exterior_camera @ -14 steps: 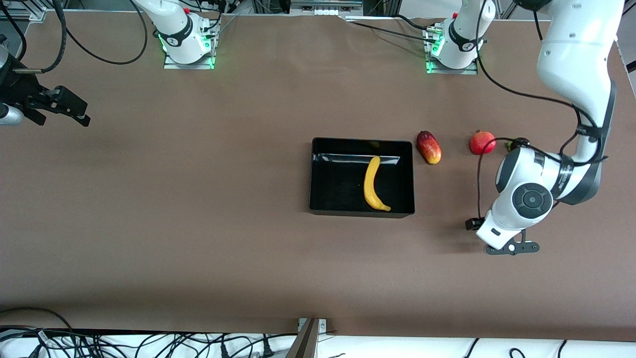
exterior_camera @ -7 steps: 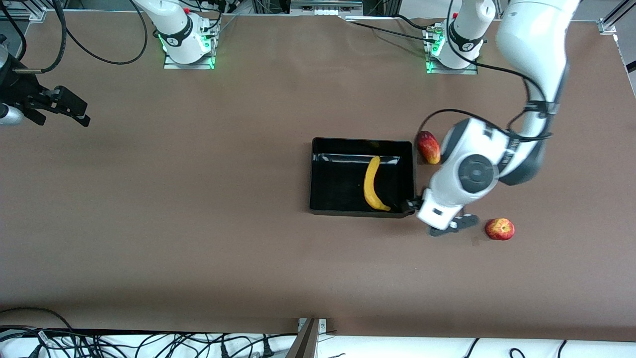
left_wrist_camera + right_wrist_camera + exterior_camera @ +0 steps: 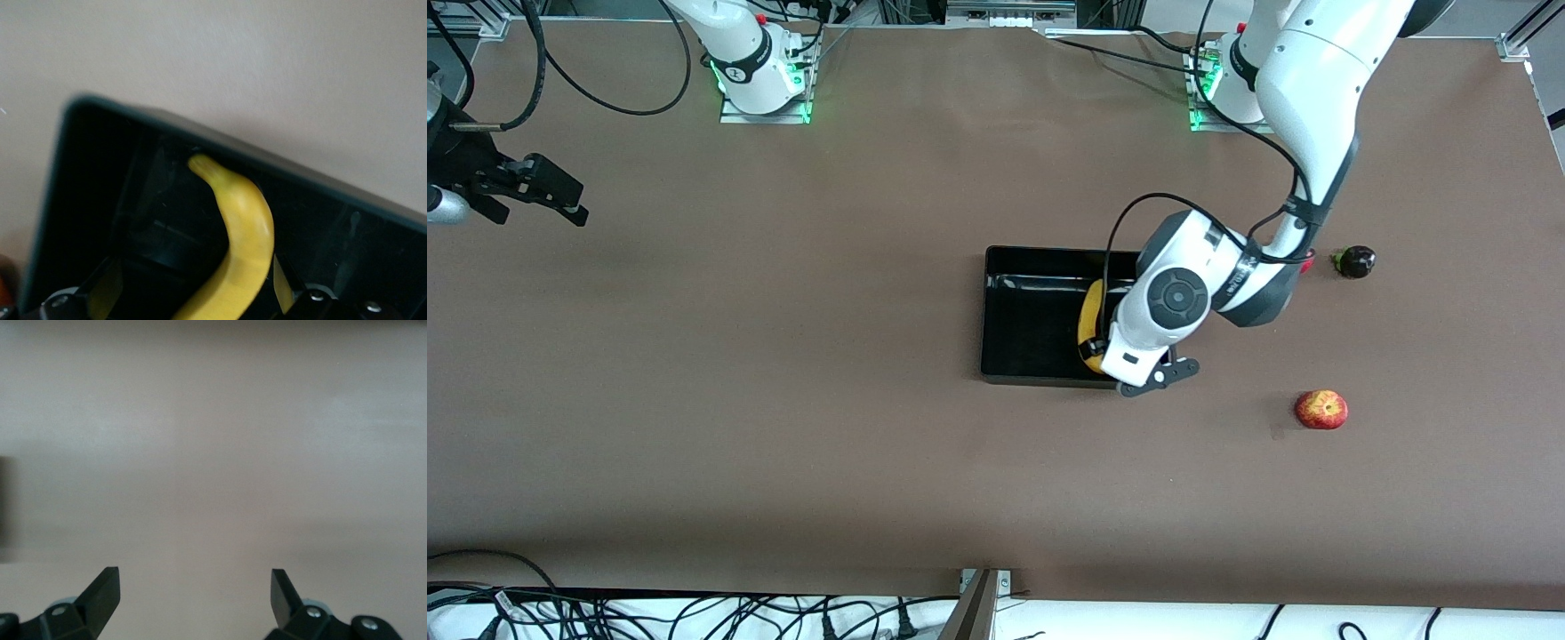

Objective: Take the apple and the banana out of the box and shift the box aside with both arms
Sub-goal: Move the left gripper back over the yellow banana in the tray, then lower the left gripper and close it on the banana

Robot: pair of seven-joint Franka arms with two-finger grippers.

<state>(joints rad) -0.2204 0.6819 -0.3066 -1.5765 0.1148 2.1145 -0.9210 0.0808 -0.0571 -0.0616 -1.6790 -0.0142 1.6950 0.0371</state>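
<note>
The black box (image 3: 1032,342) stands mid-table. The yellow banana (image 3: 1089,318) lies in it, its end nearer the front camera hidden under the left arm's wrist (image 3: 1178,300). In the left wrist view, the left gripper (image 3: 197,288) hangs open just above the box (image 3: 313,183), and the banana (image 3: 247,223) runs between its fingers (image 3: 107,290) untouched. The red-and-yellow apple (image 3: 1320,410) sits on the table, nearer the front camera than the box and toward the left arm's end. The right gripper (image 3: 534,191) waits over the right arm's end, open (image 3: 193,593) above bare table.
A small dark round fruit (image 3: 1354,261) lies toward the left arm's end, level with the box's farther wall. A sliver of a red fruit (image 3: 1307,263) shows beside the left forearm. Cables hang along the table's front edge (image 3: 694,613).
The left arm has swung from the left arm's end of the table to over the box and banana, its gripper staying open. The apple it covered now shows. The right arm is still.
</note>
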